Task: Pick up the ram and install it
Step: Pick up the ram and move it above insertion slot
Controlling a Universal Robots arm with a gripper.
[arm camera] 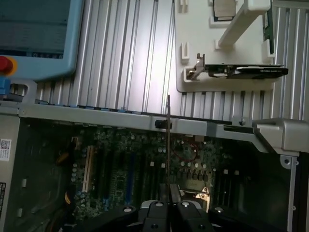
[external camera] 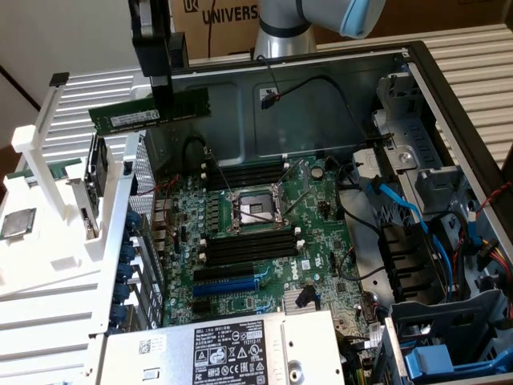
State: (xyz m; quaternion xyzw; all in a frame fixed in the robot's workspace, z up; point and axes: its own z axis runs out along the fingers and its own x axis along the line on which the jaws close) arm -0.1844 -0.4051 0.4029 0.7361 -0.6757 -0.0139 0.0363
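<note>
The ram (external camera: pixel 148 111) is a long dark-green stick with a pale label. It hangs level in the air above the back left corner of the open computer case (external camera: pixel 417 88). My gripper (external camera: pixel 163 98) is shut on it from above, near the stick's middle. In the wrist view the ram (arm camera: pixel 168 145) shows edge-on as a thin line running out from between the black fingers (arm camera: pixel 157 210). It lies over the case wall and the motherboard (arm camera: pixel 145 169). Below, the motherboard (external camera: pixel 264 241) has long black slots (external camera: pixel 248 245) on both sides of the processor socket (external camera: pixel 256 210).
A white holder tray (external camera: pixel 56 265) stands at the exterior view's left, with a silver processor chip (external camera: pixel 18 223) and an upright white post (external camera: pixel 48 152). Cables (external camera: pixel 401 208) and drive bays fill the case's right side. A power supply (external camera: pixel 232 349) sits at the front.
</note>
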